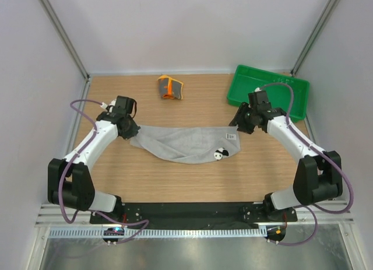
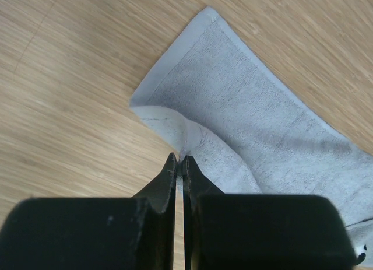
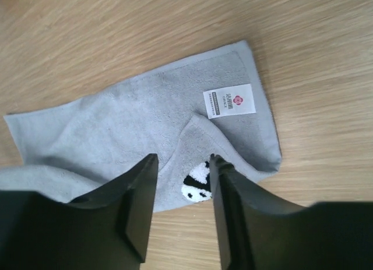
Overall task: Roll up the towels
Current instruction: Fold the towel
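The light-grey terry towel (image 1: 186,144) lies partly folded over on the wooden worktop (image 1: 175,182), its left part lifted, stretched btwn the two grippers. Its left end runs right up to the left gripper (image 1: 129,130).

In the left wrist view the left gripper (image 2: 179,162) has its jaws together, pinching a folded edge of the towel (image 2: 245,118) at the tips. Creases fan out from the pinch, & one corner lies just ahead of the tips.

The right gripper (image 3: 183,159) has its jaws apart, above the towel's (image 3: 116,124) right end w/ nothing btwn them. A black-and-white panda patch (image 3: 195,182) shows in the gap, and a small flap is folded over just ahead of it. A white label (image 3: 229,101) sits beyond that, near the towel's corner.

The grey-and-orange towel (image 1: 170,87) lies bundled up farther out, well apart from both grippers. A green plastic tray (image 1: 250,83) sits just beyond the right gripper (image 1: 239,124), at the worktop's far right corner.
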{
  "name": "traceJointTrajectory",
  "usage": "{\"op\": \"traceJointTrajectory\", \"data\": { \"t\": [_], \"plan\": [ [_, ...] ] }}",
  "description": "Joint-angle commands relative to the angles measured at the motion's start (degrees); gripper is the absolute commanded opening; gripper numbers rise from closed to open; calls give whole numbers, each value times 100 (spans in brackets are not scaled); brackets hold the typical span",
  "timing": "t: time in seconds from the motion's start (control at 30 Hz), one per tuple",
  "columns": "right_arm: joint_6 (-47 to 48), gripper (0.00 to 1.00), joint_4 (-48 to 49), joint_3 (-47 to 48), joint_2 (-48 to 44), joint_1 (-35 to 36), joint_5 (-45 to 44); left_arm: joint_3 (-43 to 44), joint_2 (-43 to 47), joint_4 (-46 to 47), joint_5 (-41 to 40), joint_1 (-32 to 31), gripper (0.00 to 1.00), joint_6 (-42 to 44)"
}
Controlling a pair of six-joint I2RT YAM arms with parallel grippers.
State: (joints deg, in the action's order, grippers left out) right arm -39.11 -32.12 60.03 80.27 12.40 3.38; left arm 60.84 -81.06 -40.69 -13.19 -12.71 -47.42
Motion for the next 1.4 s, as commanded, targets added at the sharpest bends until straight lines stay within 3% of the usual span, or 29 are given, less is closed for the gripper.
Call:
{"op": "traceJointTrajectory", "data": {
  "t": [0.0, 0.13, 0.57, 0.9, 1.27, 1.37],
  "plan": [
    [378, 50, 398, -53, 454, 95, 664, -168, 195, 157, 45, 32, 0, 75],
    [606, 57, 364, 192, 954, 297, 559, -423, 222, 245, 106, 40, 0, 66],
    [923, 54, 452, 474, 2203, 596, 304, -837, 240, 500, 229, 32, 0, 75],
    [1195, 56, -48, 993, 2423, 781, -302, -881, 222, 562, 212, 32, 0, 101],
    [1301, 52, -339, 1283, 2783, 1159, -1198, -890, 169, 606, 238, 41, 0, 110],
    [1327, 47, -400, 1353, 2897, 1238, -1348, -890, 178, 615, 238, 32, 0, 119]
  ]
}}
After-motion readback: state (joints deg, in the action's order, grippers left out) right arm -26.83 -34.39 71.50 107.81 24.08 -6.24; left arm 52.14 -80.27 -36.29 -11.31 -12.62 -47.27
